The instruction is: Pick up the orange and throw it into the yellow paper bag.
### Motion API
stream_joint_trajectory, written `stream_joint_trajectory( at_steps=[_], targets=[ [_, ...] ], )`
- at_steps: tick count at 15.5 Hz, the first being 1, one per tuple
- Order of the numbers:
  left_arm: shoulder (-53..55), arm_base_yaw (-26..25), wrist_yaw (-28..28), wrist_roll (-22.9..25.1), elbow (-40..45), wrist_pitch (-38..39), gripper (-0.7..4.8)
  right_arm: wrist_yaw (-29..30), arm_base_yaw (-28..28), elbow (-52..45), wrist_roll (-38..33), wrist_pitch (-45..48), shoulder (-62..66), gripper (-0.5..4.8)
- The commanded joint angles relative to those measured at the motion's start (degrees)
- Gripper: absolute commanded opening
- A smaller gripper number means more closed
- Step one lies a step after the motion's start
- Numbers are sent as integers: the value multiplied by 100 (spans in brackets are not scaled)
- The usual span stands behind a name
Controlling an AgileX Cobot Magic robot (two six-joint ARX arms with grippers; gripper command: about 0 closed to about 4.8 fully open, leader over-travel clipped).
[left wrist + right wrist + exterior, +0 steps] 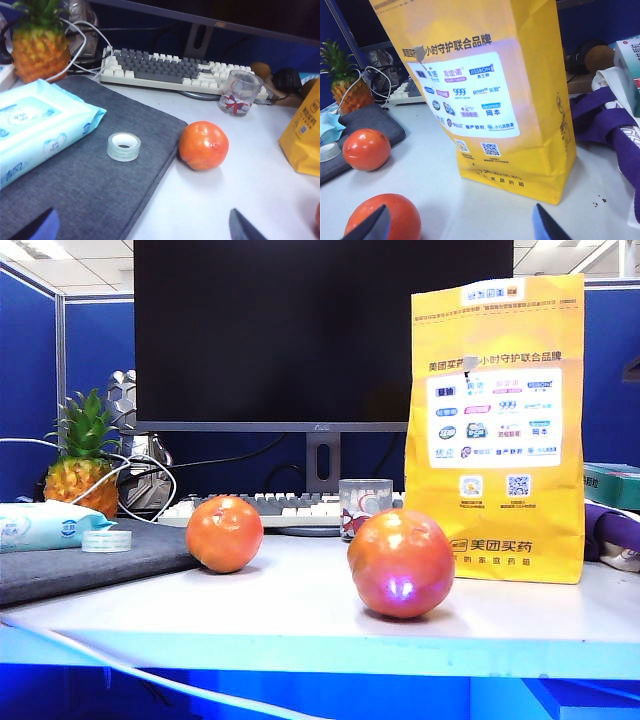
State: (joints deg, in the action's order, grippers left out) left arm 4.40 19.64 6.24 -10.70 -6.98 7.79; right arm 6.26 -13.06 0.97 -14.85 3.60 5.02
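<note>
The left dark two-finger tool (142, 226) shows only its two fingertips in the left wrist view, spread wide apart, gripping nothing and raised above the desk. The right dark two-finger tool (460, 224) likewise shows just two tips, set wide apart and empty, also held off the desk.

Office desk: monitor (320, 335), keyboard (175, 72), blue cubicle partitions (28, 380), ceiling light panels (35, 248).

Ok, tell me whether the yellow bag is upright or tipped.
Upright: the yellow paper bag stands on its flat base on the table, lettering level.
</note>
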Motion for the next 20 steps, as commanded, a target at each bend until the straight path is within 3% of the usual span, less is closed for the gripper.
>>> stream_joint_trajectory(
  at_steps=[1,4,6,7,9,11,14,17,19,20],
  targets=[
    [2,-4,-142,63,-4,-13,479,28,2,31,-15,138,-9,373],
    [2,-4,-372,127,-4,-20,479,26,2,31,-42,131,-9,373],
    [46,-2,-1078,164,-4,-525,479,673,-2,39,-481,334,-2,373],
    [138,-2,-1161,96,-7,-796,479,866,-7,42,-522,461,-4,373],
    [667,-2,-1300,-46,-33,-1427,479,914,-9,81,-645,581,2,373],
    [1377,-2,-1611,26,-278,-1423,479,1084,-13,94,-702,531,7,374],
    [3014,-2,-2236,662,-1154,-1414,479,866,-188,396,-758,48,356,376],
    [4444,-2,-2452,1311,-2238,-1062,479,466,-455,879,-326,74,1460,380],
    [5112,7,-2610,1635,-2874,-719,479,417,-643,1394,-116,59,2632,479],
    [5243,7,-2614,1641,-3058,-546,479,470,-730,1593,-68,55,3077,479]
  ],
)
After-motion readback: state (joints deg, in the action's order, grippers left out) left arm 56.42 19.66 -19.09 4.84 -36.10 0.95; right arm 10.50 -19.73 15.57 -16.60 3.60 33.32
